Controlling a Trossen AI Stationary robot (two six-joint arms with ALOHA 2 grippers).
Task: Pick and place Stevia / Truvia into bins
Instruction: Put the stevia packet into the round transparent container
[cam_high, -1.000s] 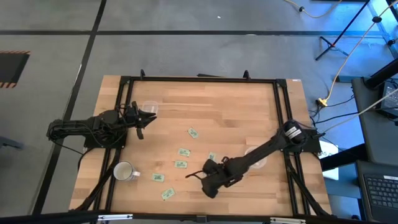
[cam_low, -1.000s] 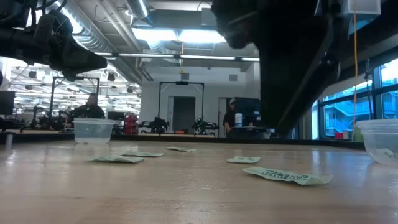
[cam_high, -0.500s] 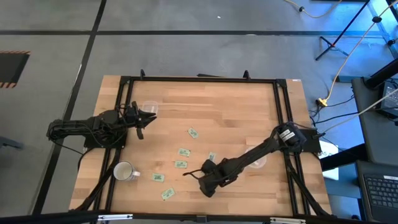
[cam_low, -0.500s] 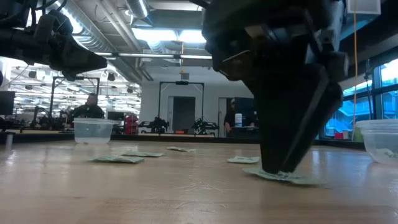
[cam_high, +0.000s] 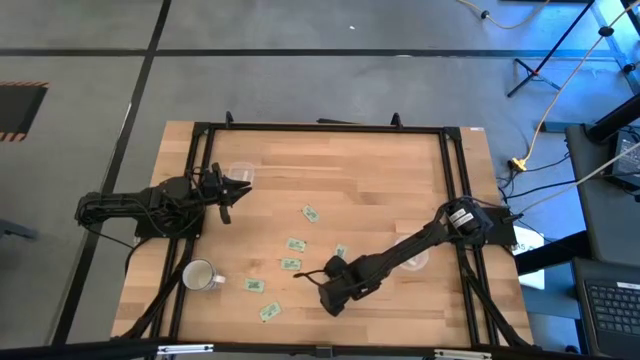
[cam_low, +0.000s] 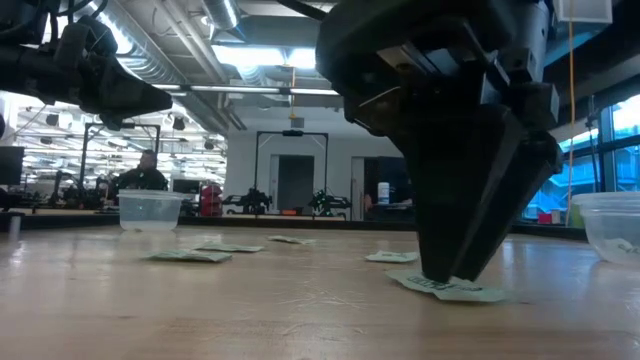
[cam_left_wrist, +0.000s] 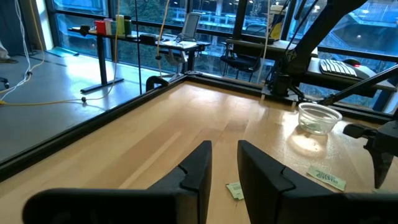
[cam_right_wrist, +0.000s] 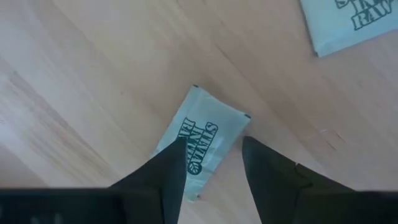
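Note:
Several pale green Stevia sachets (cam_high: 295, 244) lie scattered mid-table. My right gripper (cam_high: 325, 288) is down at the table near the front, open, its fingertips (cam_right_wrist: 171, 165) straddling one sachet (cam_right_wrist: 205, 140) that lies flat on the wood. In the low view that gripper (cam_low: 450, 275) presses on the sachet (cam_low: 470, 294). One clear bin (cam_high: 240, 172) stands at the back left, with my left gripper (cam_high: 226, 192) hovering beside it, fingers a little apart and holding nothing. The other bin (cam_high: 420, 262) sits partly under the right arm.
A white mug (cam_high: 200, 276) stands at the front left, near two sachets (cam_high: 255, 285). A black frame (cam_high: 320, 127) rims the table. Another sachet (cam_right_wrist: 348, 25) lies close to the right gripper. People and desks show far behind in the room.
The right gripper has come down from above the table onto the sachet and shifted slightly left, with its fingers narrowing a little. The left arm has not moved.

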